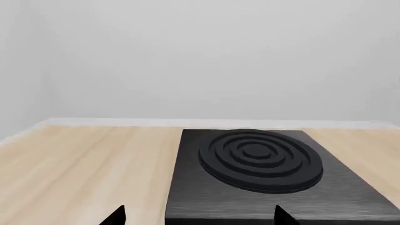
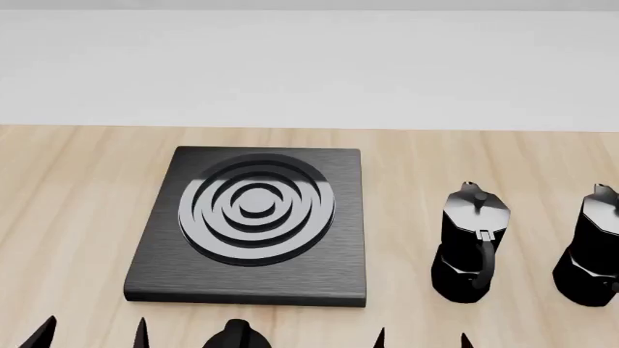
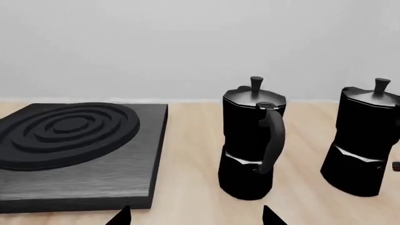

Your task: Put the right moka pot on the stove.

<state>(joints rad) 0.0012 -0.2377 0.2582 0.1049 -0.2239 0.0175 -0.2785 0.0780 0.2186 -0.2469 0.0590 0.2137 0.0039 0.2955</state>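
The right moka pot (image 2: 592, 246), glossy black and faceted, stands at the head view's right edge, partly cut off; it also shows in the right wrist view (image 3: 366, 140). A second identical pot (image 2: 471, 243) stands to its left, handle toward me. The stove (image 2: 254, 225), a dark-grey slab with concentric rings, lies left of both pots. My left gripper (image 2: 92, 333) is open and empty near the stove's front left corner. My right gripper (image 2: 422, 339) is open and empty in front of the left pot (image 3: 253, 140), apart from it.
A small black oval knob (image 2: 235, 337) sits at the stove's front edge. The light wooden tabletop (image 2: 68, 181) runs back to a white wall. The stove (image 1: 262, 173) sits at the lower right of the left wrist view; it also shows in the right wrist view (image 3: 75, 140).
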